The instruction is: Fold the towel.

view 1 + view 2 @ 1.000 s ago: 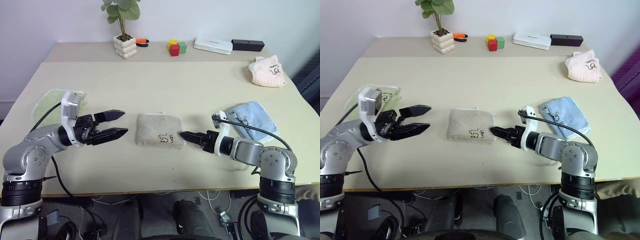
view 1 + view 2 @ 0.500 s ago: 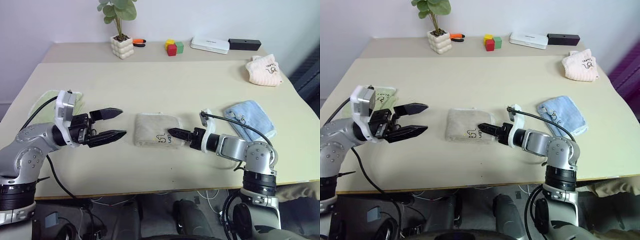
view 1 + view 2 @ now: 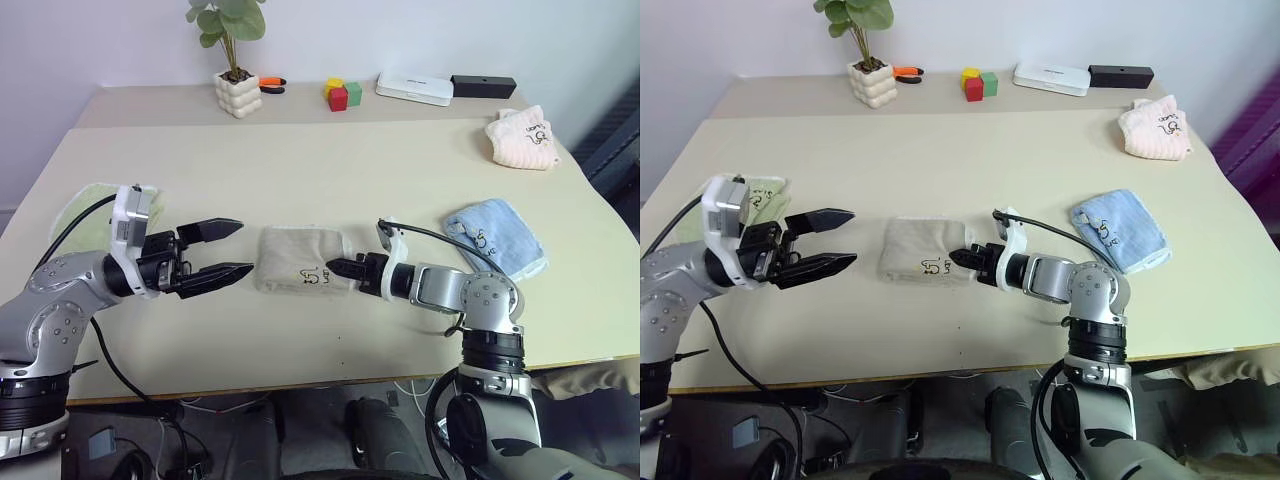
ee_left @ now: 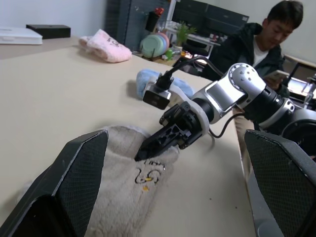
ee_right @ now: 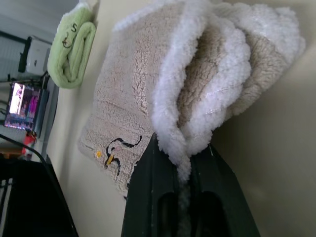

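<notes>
The folded towel (image 3: pixel 301 273) lies on the table (image 3: pixel 330 170) just below the frame's centre. The left gripper (image 3: pixel 226 251) hangs to its left, apart from it; the right gripper (image 3: pixel 338 267) meets the towel's right edge. Further right lies the blue towel (image 3: pixel 495 234), and at the upper right the pink cloth (image 3: pixel 522 138). The green towel (image 3: pixel 88 202) sits at the left edge. Along the top stand the plant pot (image 3: pixel 238 92), the blocks (image 3: pixel 343 94) and two flat boxes (image 3: pixel 445 88).
</notes>
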Controlling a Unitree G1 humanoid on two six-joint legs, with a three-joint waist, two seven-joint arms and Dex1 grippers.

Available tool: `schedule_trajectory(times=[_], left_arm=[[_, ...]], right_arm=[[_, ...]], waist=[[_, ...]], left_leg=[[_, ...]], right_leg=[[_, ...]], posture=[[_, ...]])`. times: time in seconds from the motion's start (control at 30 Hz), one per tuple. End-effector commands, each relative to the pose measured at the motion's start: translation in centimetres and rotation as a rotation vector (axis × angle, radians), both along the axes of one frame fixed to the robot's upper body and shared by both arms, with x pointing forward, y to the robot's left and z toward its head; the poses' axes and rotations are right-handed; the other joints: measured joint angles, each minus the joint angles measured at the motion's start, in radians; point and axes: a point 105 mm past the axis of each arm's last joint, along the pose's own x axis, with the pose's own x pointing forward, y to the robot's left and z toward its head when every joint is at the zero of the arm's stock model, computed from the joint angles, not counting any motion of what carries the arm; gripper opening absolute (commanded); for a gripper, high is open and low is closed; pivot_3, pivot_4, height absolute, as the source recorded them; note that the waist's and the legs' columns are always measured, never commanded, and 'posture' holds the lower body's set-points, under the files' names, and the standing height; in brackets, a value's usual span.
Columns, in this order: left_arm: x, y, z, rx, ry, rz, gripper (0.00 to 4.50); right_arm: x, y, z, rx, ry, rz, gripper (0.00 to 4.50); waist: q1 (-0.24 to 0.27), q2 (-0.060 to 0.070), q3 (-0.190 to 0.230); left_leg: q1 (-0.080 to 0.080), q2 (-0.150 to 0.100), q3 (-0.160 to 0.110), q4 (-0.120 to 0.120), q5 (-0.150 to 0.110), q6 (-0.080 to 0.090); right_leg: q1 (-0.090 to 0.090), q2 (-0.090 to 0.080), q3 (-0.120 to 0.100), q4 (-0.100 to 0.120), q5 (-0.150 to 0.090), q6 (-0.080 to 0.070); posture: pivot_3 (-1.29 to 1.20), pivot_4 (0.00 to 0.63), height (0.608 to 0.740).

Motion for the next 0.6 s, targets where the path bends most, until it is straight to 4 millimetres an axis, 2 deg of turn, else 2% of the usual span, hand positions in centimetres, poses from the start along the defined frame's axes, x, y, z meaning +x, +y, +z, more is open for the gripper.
schedule_trajectory(times=[0.03, 0.13, 0.27, 0.37, 0.4, 0.47, 0.53, 0.6], left_arm=[[-0.1, 0.1, 1.0, -0.003, -0.066, 0.007, 4.50], [0.2, 0.0, 1.0, -0.016, -0.080, 0.011, 4.50], [1.2, 0.1, 1.4, -0.059, -0.130, 0.040, 4.50], [1.8, 0.1, 1.6, -0.081, -0.156, 0.032, 4.50], [2.0, 0.0, 1.7, -0.082, -0.175, 0.028, 4.50], [2.4, -0.4, 1.7, -0.082, -0.189, 0.002, 4.50], [2.8, -0.7, 1.6, -0.083, -0.188, -0.020, 4.50], [3.1, -1.1, 1.4, -0.075, -0.193, -0.043, 4.50]], right_arm=[[1.6, -1.9, 4.0, 0.148, -0.115, -0.106, 0.02], [2.6, -5.3, 6.2, 0.219, -0.185, -0.271, 0.02], [2.5, -10.8, 9.0, 0.296, -0.286, -0.496, 0.02], [1.7, -15.1, 10.2, 0.347, -0.322, -0.678, 0.02], [1.0, -17.1, 10.5, 0.342, -0.338, -0.758, 0.02], [-0.1, -19.5, 11.2, 0.348, -0.377, -0.846, 0.02], [-0.9, -20.6, 11.8, 0.350, -0.406, -0.876, 0.02], [-1.3, -22.4, 11.6, 0.342, -0.397, -0.961, 0.02]], waist=[[0.002, 0.001, 0.000], [0.003, 0.001, 0.000], [0.007, 0.001, 0.001], [0.004, 0.001, 0.001], [0.004, 0.001, 0.001], [0.007, 0.001, 0.001], [0.006, 0.002, 0.001], [-0.001, 0.002, 0.001]], left_leg=[[0.000, 0.000, 0.000, 0.000, 0.000, 0.000], [-0.001, 0.000, 0.000, 0.000, 0.000, 0.000], [-0.001, -0.001, 0.000, 0.000, 0.000, 0.000], [-0.001, -0.001, 0.000, 0.000, 0.000, 0.000], [-0.001, -0.001, 0.000, -0.001, 0.000, 0.000], [-0.001, -0.001, 0.000, -0.001, 0.000, 0.000], [-0.001, -0.001, 0.000, -0.001, 0.000, 0.000], [0.000, -0.001, 0.000, -0.001, 0.000, 0.000]], right_leg=[[0.000, 0.000, 0.000, 0.000, 0.000, 0.000], [0.000, 0.000, 0.000, 0.000, 0.000, 0.000], [0.000, -0.001, 0.000, 0.000, 0.000, 0.000], [0.000, -0.001, 0.000, 0.000, 0.000, 0.000], [0.000, -0.001, 0.000, 0.000, 0.000, 0.000], [0.000, -0.001, 0.000, 0.000, 0.000, 0.001], [0.000, -0.001, 0.000, 0.000, 0.000, 0.001], [0.000, 0.000, 0.000, 0.000, 0.000, 0.001]], posture=[[0.00, 0.150, 0.740], [0.00, 0.150, 0.740], [0.00, 0.150, 0.740], [0.00, 0.150, 0.740], [0.00, 0.150, 0.740], [0.00, 0.150, 0.740], [0.00, 0.150, 0.740], [0.00, 0.150, 0.740]])
